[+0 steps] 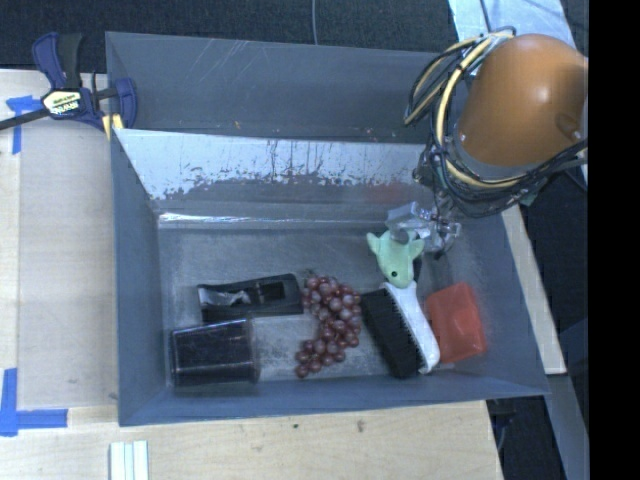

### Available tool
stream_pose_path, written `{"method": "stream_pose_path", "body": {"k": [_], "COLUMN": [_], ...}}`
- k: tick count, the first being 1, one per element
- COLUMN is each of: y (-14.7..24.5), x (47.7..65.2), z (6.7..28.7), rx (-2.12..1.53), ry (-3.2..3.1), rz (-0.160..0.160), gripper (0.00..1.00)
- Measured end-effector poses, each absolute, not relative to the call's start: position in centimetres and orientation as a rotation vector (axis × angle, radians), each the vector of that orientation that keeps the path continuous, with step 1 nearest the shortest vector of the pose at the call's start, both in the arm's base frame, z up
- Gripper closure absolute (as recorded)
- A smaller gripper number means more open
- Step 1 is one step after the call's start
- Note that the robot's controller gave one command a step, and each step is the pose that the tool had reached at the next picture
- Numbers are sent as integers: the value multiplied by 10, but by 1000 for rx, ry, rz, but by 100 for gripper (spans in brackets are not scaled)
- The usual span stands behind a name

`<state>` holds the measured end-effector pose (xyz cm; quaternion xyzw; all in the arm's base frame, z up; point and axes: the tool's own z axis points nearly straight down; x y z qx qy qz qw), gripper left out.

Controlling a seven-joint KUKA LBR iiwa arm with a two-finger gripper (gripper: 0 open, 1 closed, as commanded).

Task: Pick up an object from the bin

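My gripper (427, 227) is low in the bin's right half, under the arm's orange cover, near the back wall. A pale green toy (394, 257) sits right at its lower left, touching or nearly touching it; whether it is gripped is hidden. Just below the toy lies a brush (402, 330) with black bristles and a white back. A red block (458, 324) rests to the brush's right, by the right wall.
A bunch of dark red grapes (330, 326) lies in the bin's front middle. Left of it are a black stapler-like tool (250, 295) and a black box (212, 353). The back floor on the left is bare.
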<state>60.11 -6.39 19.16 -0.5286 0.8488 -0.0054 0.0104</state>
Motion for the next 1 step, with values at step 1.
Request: {"method": "stream_pose_path", "body": {"k": [1], "y": [-54], "x": [604], "z": [237], "rx": [-1659], "ry": [2647], "rz": [-12], "gripper": [100]}}
